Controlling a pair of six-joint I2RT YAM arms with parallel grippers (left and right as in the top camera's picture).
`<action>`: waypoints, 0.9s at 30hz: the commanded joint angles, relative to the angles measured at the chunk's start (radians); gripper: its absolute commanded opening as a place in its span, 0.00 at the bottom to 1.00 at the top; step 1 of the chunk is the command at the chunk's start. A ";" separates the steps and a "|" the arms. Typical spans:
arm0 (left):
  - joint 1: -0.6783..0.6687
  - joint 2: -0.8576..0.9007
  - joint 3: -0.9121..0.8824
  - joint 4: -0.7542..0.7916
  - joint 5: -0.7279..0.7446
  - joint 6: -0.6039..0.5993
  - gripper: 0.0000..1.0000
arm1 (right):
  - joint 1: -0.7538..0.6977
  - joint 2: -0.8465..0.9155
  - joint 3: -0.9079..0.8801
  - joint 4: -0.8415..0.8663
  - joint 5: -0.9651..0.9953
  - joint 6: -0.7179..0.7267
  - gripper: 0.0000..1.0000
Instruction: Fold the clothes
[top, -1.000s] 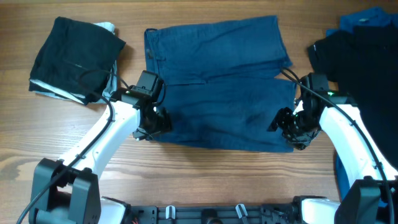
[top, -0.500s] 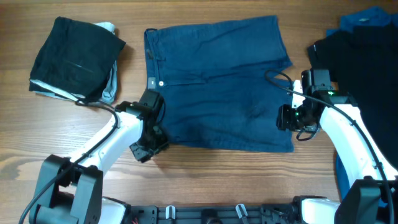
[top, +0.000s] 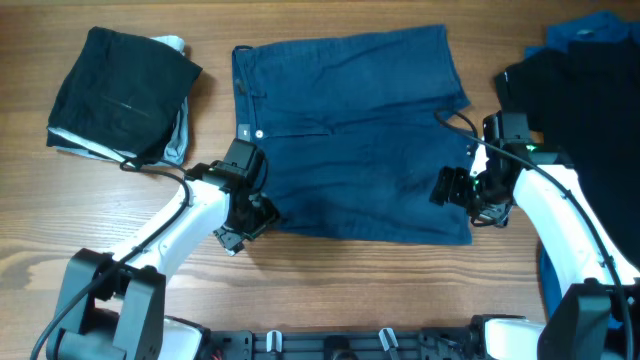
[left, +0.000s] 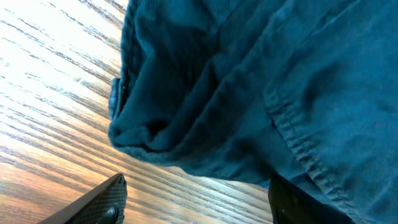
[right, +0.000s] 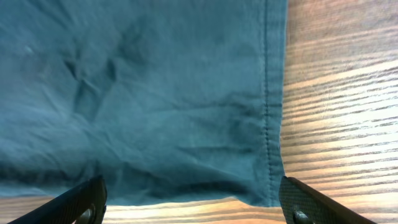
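The dark navy denim-like garment (top: 350, 140) of the clothes lies flat in the middle of the table, its stitched hem toward me. My left gripper (top: 246, 218) is at its near left corner. In the left wrist view the bunched corner (left: 155, 134) lies just ahead of the open left gripper (left: 199, 208), with bare wood between the jaws. My right gripper (top: 458, 192) hovers at the near right edge. It is open too (right: 196, 208), and the seamed edge (right: 268, 124) runs just in front of the fingers. Neither holds fabric.
A folded black garment (top: 120, 85) lies at the back left on a pale blue piece (top: 178, 135). At the right edge is a black garment (top: 585, 120) with a bright blue one (top: 590, 28) behind it. Bare wood (top: 330, 280) runs along the near side.
Both grippers opened further, and stand free of the navy garment's near edge. The crease across its middle is still there and it lies much as before. The left gripper shifted slightly toward me.
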 joint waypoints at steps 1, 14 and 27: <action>0.051 -0.031 0.007 0.003 0.007 -0.006 0.76 | -0.004 -0.043 0.114 -0.031 -0.016 0.049 0.92; 0.119 -0.032 0.006 0.103 0.019 0.035 0.67 | -0.004 -0.045 -0.105 0.003 -0.009 0.414 0.89; 0.119 -0.032 0.006 0.103 0.019 0.074 0.67 | -0.004 -0.045 -0.254 0.127 -0.024 0.562 0.83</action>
